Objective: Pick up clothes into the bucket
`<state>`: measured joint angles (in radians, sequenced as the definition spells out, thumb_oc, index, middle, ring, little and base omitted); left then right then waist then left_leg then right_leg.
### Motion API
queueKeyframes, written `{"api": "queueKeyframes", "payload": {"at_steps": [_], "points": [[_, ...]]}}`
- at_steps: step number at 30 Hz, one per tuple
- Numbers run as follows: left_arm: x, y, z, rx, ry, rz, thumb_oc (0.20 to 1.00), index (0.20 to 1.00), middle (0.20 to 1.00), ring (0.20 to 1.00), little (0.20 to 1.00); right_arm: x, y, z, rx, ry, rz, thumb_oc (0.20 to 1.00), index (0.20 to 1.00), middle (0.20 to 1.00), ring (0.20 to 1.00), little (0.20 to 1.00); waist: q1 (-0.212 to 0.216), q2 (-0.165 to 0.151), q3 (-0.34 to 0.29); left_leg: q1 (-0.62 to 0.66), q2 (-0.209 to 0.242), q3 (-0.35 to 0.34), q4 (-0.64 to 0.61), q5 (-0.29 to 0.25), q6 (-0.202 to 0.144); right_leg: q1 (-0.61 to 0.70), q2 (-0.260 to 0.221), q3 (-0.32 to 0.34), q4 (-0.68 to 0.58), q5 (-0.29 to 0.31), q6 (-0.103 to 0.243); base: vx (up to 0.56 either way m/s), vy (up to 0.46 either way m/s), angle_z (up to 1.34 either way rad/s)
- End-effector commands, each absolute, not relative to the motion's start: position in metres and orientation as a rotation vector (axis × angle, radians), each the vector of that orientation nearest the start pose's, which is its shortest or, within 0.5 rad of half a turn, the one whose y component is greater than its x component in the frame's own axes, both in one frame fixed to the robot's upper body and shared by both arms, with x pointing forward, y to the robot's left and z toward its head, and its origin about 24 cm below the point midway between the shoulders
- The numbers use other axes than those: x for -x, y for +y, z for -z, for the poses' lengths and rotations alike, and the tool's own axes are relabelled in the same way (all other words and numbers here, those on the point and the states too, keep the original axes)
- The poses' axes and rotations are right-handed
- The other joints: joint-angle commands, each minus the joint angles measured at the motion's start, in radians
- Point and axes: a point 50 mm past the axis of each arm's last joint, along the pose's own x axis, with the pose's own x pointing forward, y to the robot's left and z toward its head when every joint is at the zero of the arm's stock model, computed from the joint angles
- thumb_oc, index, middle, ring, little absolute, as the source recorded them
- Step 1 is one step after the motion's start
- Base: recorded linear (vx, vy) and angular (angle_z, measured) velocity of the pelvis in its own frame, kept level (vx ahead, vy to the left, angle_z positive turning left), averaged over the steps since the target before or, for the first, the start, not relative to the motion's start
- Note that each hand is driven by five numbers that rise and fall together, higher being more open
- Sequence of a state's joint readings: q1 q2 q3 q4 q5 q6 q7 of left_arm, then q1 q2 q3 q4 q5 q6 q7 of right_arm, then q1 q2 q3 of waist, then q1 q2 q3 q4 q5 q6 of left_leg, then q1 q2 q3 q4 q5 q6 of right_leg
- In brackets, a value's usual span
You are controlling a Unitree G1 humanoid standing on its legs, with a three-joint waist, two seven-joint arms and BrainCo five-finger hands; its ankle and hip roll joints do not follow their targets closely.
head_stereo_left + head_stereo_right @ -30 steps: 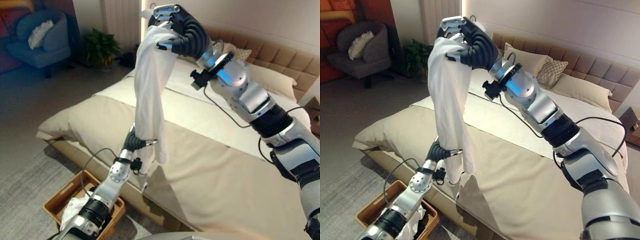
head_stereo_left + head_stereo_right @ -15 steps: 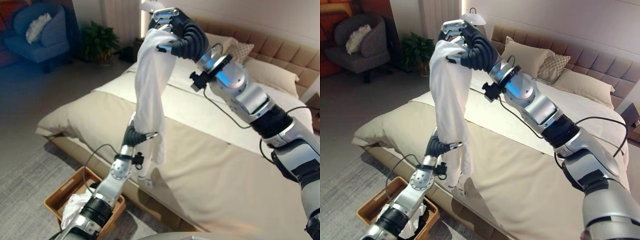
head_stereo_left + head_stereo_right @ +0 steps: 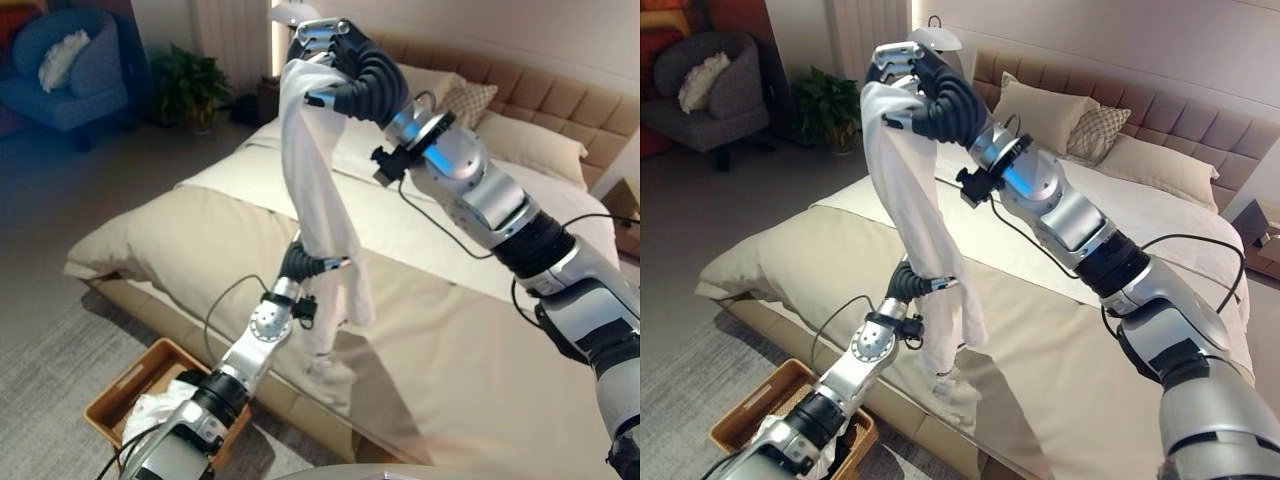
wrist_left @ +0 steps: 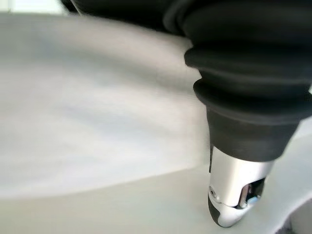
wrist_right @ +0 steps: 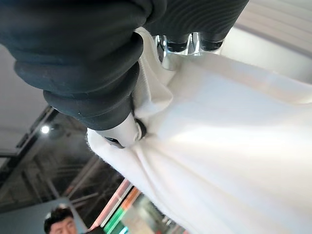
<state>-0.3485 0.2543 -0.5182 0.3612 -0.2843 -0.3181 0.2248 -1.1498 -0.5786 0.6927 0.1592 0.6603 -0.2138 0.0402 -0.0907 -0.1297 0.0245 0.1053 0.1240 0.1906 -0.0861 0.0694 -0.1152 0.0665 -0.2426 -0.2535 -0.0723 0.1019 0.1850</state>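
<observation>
Garment: long white cloth garment [image 3: 312,190], hanging lengthwise, its long axis near vertical and leaning a little, top end high above the beige padded bed [image 3: 450,330], lower end pointing down towards the bed's near edge. Your right hand [image 3: 902,75] has its fingers curled round the top end, pinching the fabric against the thumb. Your left hand [image 3: 305,262] meets the cloth lower down; its fingers are spread wide open. Shallow brown wicker basket [image 3: 125,385] sits on the grey floor, below the left arm, holding crumpled white clothes [image 3: 150,412].
</observation>
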Motion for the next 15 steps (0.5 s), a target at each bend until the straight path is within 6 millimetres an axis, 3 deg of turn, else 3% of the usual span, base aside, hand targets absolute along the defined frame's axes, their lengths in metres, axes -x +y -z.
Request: {"api": "queueKeyframes", "payload": {"at_steps": [1,2,15], "points": [[-0.309,0.076,-0.071,-0.066,-0.234,0.323,0.52,0.52,0.52,0.52,0.52,-0.311,-0.036,-0.317,0.154,-0.837,-0.847,0.2,0.2,0.2,0.2,0.2,0.004,-0.04,-0.027,-0.014,-0.014,0.017,0.108,-0.088,0.03,-0.049,-0.065,0.03,0.08,0.099,0.056,0.0,0.0,0.0],[-0.309,0.076,-0.068,-0.06,-0.219,0.316,0.2,0.2,0.2,0.2,0.2,-0.311,-0.036,-0.317,0.151,-0.838,-0.849,0.2,0.2,0.2,0.2,0.2,0.002,-0.039,-0.027,-0.013,-0.014,0.018,0.106,-0.086,0.03,-0.048,-0.064,0.03,0.079,0.1,0.056,0.0,0.0,0.0],[-0.306,0.097,-0.072,-0.019,-0.245,0.221,0.2,0.2,0.2,0.2,0.2,-0.313,-0.056,-0.312,0.127,-0.822,-0.804,0.2,0.2,0.2,0.2,0.2,0.008,-0.036,-0.023,-0.008,-0.011,0.016,0.097,-0.083,0.027,-0.042,-0.061,0.029,0.077,0.094,0.054,0.0,0.0,0.0]]}}
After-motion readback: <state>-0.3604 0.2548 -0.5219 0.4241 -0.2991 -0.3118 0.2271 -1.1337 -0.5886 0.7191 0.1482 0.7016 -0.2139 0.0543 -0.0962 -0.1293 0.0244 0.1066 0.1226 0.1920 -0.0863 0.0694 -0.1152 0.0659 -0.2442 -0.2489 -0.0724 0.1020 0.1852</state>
